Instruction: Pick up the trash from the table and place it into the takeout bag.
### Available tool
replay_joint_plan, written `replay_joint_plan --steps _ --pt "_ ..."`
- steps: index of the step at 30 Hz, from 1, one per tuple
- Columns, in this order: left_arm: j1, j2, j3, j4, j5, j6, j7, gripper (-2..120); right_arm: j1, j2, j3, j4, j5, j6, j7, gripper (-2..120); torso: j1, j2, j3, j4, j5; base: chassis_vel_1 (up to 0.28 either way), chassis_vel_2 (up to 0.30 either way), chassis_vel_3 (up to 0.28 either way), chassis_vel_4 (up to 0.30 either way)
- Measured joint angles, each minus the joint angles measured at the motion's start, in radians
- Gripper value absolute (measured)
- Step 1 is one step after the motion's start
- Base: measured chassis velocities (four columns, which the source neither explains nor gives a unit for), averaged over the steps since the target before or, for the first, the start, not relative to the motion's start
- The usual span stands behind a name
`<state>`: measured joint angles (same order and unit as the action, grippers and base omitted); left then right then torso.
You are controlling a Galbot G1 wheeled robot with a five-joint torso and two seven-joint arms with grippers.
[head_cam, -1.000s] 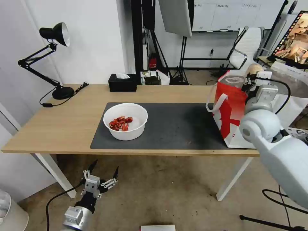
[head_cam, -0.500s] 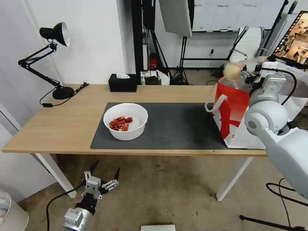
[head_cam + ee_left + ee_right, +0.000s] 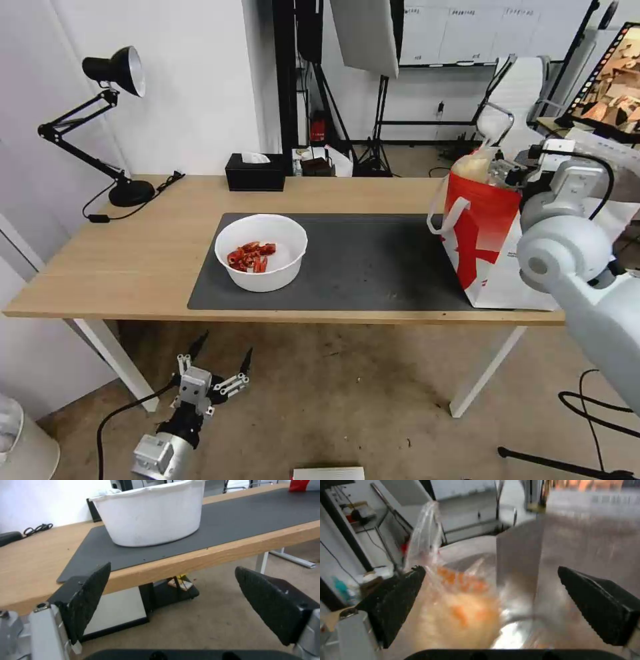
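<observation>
- Left gripper (image 3: 220, 363): hangs low under the near left edge of the table (image 3: 133, 253), fingers spread wide and empty, just as it was a second ago. In the left wrist view its pads (image 3: 90, 597) frame the table edge, with the white bowl (image 3: 150, 515) above and beyond them. This arm looks parked.
- White bowl (image 3: 261, 252): sits on the left part of the dark grey mat (image 3: 360, 267) with red pieces (image 3: 251, 257) inside, unmoved. I judge it the one piece of trash left on the table.
- Black tissue box (image 3: 255, 172): at the far edge, not trash, untouched.
- Tied clear bag (image 3: 475, 163): half a second ago its beige lump was held up above the rim of the takeout bag (image 3: 480, 233); now it has dropped so it sits at the mouth, its clear tail sticking up. The right wrist view shows the tied clear bag (image 3: 453, 600) sliding down against the foil lining.
- Right gripper (image 3: 510, 175): over the takeout bag's mouth at the far right, jaws now wide apart with nothing between them, as the right wrist view shows. So the release has just happened, and I judge this item delivered.
</observation>
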<state>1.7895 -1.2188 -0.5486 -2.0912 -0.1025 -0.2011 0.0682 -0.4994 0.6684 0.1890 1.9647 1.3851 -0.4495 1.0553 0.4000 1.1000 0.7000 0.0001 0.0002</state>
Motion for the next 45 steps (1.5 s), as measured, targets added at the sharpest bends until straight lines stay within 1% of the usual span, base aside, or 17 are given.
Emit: replay_joint_plan --steps 1,3,8,16,19,22,23,26,28,29,30,31,35,36,38,42,45 --pt "0.0 0.0 0.0 0.0 0.0 0.0 0.0 100 0.0 0.0 0.0 0.0 0.0 0.0 0.0 100 0.0 0.0 0.0 0.0 0.0 0.0 0.0 0.0 0.0" --pt "0.005 0.0 -0.001 -0.001 0.001 -0.002 0.0 100 0.057 -0.02 0.012 -0.016 0.162 0.015 0.075 100 0.0 0.0 0.0 0.0002 -0.0006 0.0 0.0 0.0 0.0" --pt "0.006 -0.001 -0.001 -0.004 0.004 -0.006 0.002 100 0.079 -0.05 0.021 -0.036 0.217 -0.003 0.082 100 0.0 0.0 0.0 -0.0002 -0.0001 0.0 0.0 0.0 0.0" --pt "0.006 -0.001 -0.001 -0.009 0.004 -0.008 0.003 100 0.051 -0.074 0.024 -0.031 0.091 -0.042 -0.025 100 0.0 0.0 0.0 -0.0002 0.0 0.0 0.0 0.0 0.0" --pt "0.006 -0.002 -0.003 -0.012 0.004 -0.01 0.003 100 0.04 -0.075 0.026 -0.017 0.072 -0.008 -0.062 100 0.0 0.0 0.0 -0.0001 -0.0002 0.0 0.0 0.0 0.0" --pt "0.005 -0.004 -0.006 -0.017 0.002 -0.019 0.004 100 -0.042 -0.075 0.053 0.024 -0.011 0.126 -0.275 100 0.0 0.0 0.0 -0.0001 -0.0002 0.0 0.0 0.0 0.0" --pt "0.005 -0.004 -0.006 -0.017 0.002 -0.019 0.004 100 -0.042 -0.075 0.053 0.024 -0.011 0.126 -0.275 100 0.0 0.0 0.0 -0.0001 -0.0002 0.0 0.0 0.0 0.0" --pt "0.019 -0.028 -0.023 -0.029 0.002 -0.042 0.004 100 -0.214 -0.05 0.086 0.086 -0.24 0.289 -0.636 100 0.0 0.0 0.0 -0.0004 -0.0007 0.0 0.0 0.0 0.0" --pt "0.025 -0.036 -0.03 -0.033 0.003 -0.047 0.004 100 -0.242 -0.042 0.087 0.093 -0.27 0.312 -0.688 100 0.0 0.0 0.0 -0.0003 -0.0003 0.0 0.0 0.0 0.0" --pt "0.044 -0.062 -0.049 -0.045 0.006 -0.064 0.003 100 -0.332 -0.012 0.09 0.113 -0.356 0.389 -0.839 100 0.0 0.0 0.0 0.0002 0.0004 0.0 0.0 0.0 0.0" --pt "0.05 -0.073 -0.057 -0.049 0.007 -0.071 0.003 100 -0.387 0.005 0.095 0.128 -0.401 0.421 -0.898 100 0.0 0.0 0.0 0.0008 -0.0001 0.0 0.0 0.0 0.0" --pt "0.05 -0.073 -0.057 -0.049 0.007 -0.071 0.003 100 -0.387 0.005 0.095 0.128 -0.401 0.421 -0.898 100 0.0 0.0 0.0 0.0008 -0.0001 0.0 0.0 0.0 0.0" --pt "0.043 -0.089 -0.063 -0.055 0.008 -0.08 0.0 100 -0.722 0.098 0.204 0.162 -0.629 0.581 -1.062 100 0.0 0.0 0.0 -0.0004 -0.0001 0.0 0.0 0.0 0.0" --pt "0.043 -0.089 -0.063 -0.055 0.008 -0.08 0.0 100 -0.722 0.098 0.204 0.162 -0.629 0.581 -1.062 100 0.0 0.0 0.0 -0.0004 -0.0001 0.0 0.0 0.0 0.0" --pt "0.038 -0.089 -0.06 -0.047 0.008 -0.084 0.0 100 -0.867 0.15 0.267 0.155 -0.735 0.648 -1.098 100 0.0 0.0 0.0 -0.0006 0.0 0.0 0.0 0.0 0.0" --pt "0.029 -0.089 -0.055 -0.032 0.008 -0.087 -0.001 100 -1.035 0.225 0.317 0.142 -0.843 0.699 -1.09 100 0.0 0.0 0.0 -0.0004 -0.0001 0.0 0.0 0.0 0.0" --pt "0.021 -0.089 -0.048 -0.022 0.008 -0.087 -0.001 100 -1.126 0.283 0.323 0.14 -0.922 0.702 -1.022 100 0.0 0.0 0.0 -0.0006 -0.0003 0.0 0.0 0.0 0.0"
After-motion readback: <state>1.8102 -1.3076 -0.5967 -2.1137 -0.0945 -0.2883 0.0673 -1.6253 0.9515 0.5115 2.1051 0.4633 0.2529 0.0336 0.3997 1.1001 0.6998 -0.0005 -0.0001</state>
